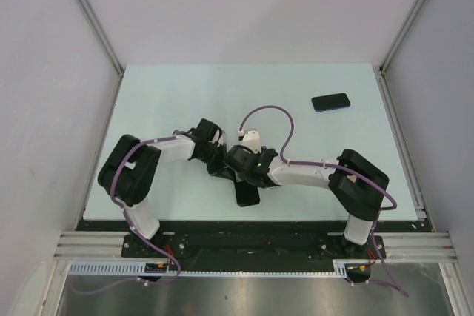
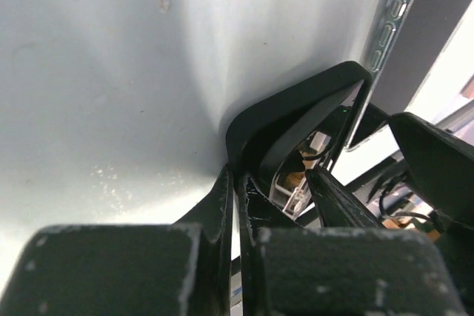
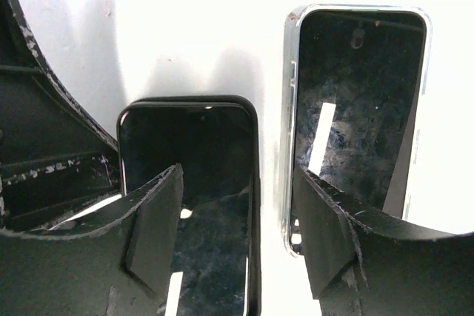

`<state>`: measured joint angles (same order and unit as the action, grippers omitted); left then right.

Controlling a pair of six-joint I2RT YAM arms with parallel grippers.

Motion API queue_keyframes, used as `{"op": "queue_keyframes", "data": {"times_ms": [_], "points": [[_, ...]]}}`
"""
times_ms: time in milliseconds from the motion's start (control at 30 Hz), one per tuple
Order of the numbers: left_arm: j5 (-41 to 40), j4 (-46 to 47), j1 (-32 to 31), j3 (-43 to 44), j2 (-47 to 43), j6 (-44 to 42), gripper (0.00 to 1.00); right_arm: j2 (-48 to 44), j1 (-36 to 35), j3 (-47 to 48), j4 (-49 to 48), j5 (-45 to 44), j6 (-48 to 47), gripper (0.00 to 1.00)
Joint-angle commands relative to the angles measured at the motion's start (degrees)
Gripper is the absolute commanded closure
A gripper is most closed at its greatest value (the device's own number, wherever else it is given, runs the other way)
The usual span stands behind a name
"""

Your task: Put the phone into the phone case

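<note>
There are two arms, and each one has one gripper: the left gripper (image 2: 270,175) and the right gripper (image 3: 237,175). There is one table (image 1: 185,94). Three flat phone-shaped things are counted: one black phone case (image 3: 200,160), one shiny-rimmed phone (image 3: 359,101), one further dark phone (image 1: 330,101).

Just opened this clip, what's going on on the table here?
Both arms meet near the front of the table. The left gripper appears to pinch the rim of the black case. The right gripper hangs open over that case and a silver-edged phone lying right beside it. The phone is not in the case yet. Another dark phone lies apart toward the far right, untouched.
</note>
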<state>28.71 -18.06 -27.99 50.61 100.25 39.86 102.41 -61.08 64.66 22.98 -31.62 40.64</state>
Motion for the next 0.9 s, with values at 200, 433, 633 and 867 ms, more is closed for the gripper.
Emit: {"op": "queue_keyframes", "data": {"times_ms": [200, 433, 633, 867], "points": [[-7.1, -17.6, 1.1, 10.7, 3.5, -15.4, 1.00, -9.2, 3.8, -2.6, -2.6, 15.1, -2.9, 0.35], [-10.1, -21.7, 1.2, 15.4, 3.4, -18.6, 0.65, -14.5, 7.5, -13.2, -15.8, 29.2, -1.2, 0.38], [-10.6, -24.0, 2.8, 17.5, 1.2, -17.4, 0.56, -15.6, 9.3, -16.9, -19.7, 34.8, -0.8, 0.46], [-7.9, -22.8, 4.4, 14.6, -3.5, -16.0, 0.57, -14.6, 9.6, -17.2, -20.0, 35.2, 1.8, 0.48]]}}
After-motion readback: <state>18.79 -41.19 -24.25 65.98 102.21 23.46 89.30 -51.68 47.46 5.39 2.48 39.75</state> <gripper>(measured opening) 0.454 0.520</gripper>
